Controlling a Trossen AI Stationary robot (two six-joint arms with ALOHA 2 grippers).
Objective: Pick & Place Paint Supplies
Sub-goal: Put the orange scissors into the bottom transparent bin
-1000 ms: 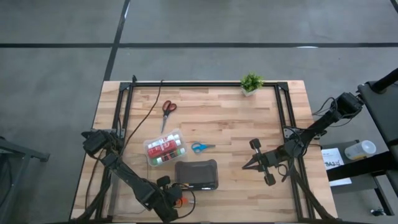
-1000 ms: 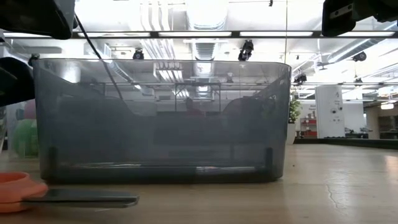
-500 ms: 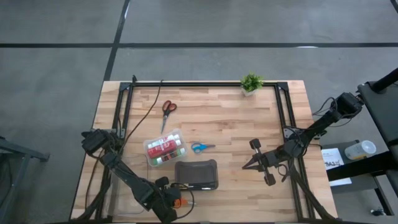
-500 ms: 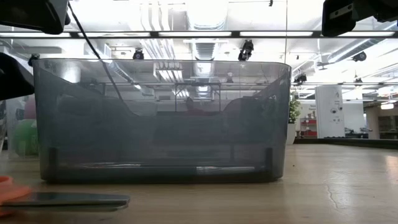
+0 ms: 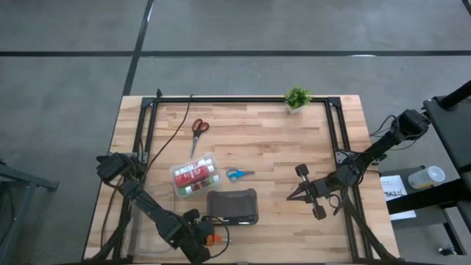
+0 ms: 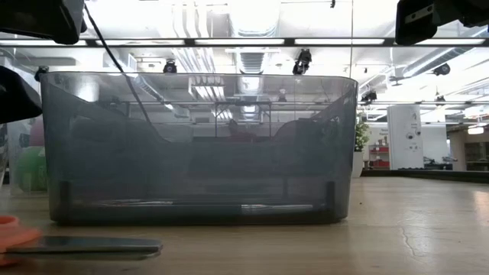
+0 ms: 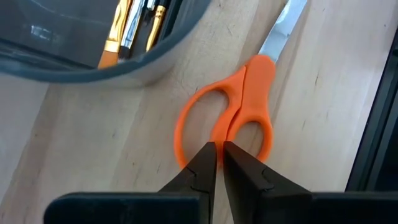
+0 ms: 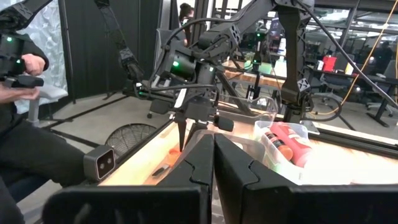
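The orange-handled scissors (image 7: 252, 78) lie flat on the table near its front edge, just in front of the dark grey case (image 5: 232, 207); their blade (image 6: 84, 245) rests on the wood. My left gripper (image 7: 219, 154) is shut on their handle. Several brushes (image 7: 127, 28) lie inside the case. A clear box (image 5: 195, 177) holds the paint tubes. Blue scissors (image 5: 237, 174) and red scissors (image 5: 199, 129) lie on the table. My right gripper (image 5: 293, 196) waits shut over the table's right half, touching nothing. My left gripper pinches the orange scissors where the inner bars of the two finger loops meet (image 7: 229, 127), one fingertip (image 7: 204, 158) in each loop. The fingers come from above, pointing down. The scissors lie on the table, blade flat on the wood.
A small potted plant (image 5: 297, 97) stands at the far edge. A black frame rail (image 5: 243, 99) runs round the table. A person (image 8: 18, 124) sits beyond the table's front edge. Bare wood lies between the case and my right gripper.
My left gripper has risen a little, and the orange scissors have shifted slightly to the left on the table, still lying flat; in the low view most of the handle has passed out of the picture.
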